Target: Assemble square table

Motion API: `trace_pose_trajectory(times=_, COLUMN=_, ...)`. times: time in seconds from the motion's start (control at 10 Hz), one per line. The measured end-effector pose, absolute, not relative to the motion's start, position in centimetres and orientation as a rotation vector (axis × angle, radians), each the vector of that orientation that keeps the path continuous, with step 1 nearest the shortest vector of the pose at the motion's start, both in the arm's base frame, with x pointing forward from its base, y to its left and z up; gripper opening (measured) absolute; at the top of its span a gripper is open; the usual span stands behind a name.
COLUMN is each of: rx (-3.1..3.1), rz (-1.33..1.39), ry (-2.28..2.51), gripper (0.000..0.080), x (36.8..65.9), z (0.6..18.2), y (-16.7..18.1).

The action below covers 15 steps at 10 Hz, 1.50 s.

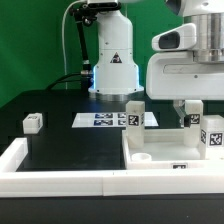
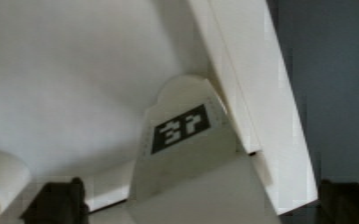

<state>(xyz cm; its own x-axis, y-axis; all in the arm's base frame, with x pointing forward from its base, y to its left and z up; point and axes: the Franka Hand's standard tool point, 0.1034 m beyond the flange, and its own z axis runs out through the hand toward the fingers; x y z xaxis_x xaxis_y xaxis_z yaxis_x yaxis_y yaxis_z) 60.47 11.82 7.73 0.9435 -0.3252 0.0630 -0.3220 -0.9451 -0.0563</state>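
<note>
The square tabletop point(image 1: 165, 150) lies flat at the exterior view's lower right and fills the wrist view as a white slab point(image 2: 69, 80). One tagged white leg point(image 1: 133, 115) stands at its far left corner, another point(image 1: 213, 135) at its right edge, and a third point(image 1: 32, 123) sits on the black surface at the left. My gripper point(image 1: 190, 115) hangs low over the tabletop's near right part. In the wrist view a tagged leg point(image 2: 185, 135) stands between my gripper's point(image 2: 197, 205) dark fingers point(image 2: 60, 203), with a gap on each side. The jaws are open around it.
The marker board point(image 1: 105, 120) lies flat on the black surface in front of the arm's base point(image 1: 112, 60). A long white rail point(image 1: 60, 180) borders the front and left of the surface. A small round white boss point(image 1: 143, 157) sits on the tabletop's near left.
</note>
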Motion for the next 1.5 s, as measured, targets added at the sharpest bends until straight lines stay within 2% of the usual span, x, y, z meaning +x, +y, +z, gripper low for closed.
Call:
trace_pose_trajectory(times=0.4, rx=-3.092, rz=-0.122, ry=0.298, gripper=0.0649, x=60.56, z=7.76, y=11.61)
trace_pose_trajectory(times=0.6, rx=-3.092, rz=-0.122, ry=0.299, gripper=0.0392, x=60.56, z=7.76, y=11.59)
trace_pose_trajectory(times=0.7, rx=-3.091, rz=-0.122, ry=0.312, gripper=0.0392, x=60.56, z=7.76, y=11.59)
trace_pose_trajectory(times=0.8, rx=-3.087, rz=-0.121, ry=0.338, gripper=0.0291, x=60.56, z=7.76, y=11.58)
trace_pose_trajectory(times=1.0, rx=-3.087, rz=-0.121, ry=0.339, gripper=0.0291, x=60.56, z=7.75, y=11.58)
trace_pose_trajectory(times=1.5, rx=-2.909, rz=-0.103, ry=1.025, gripper=0.0291, x=60.52, z=7.71, y=11.72)
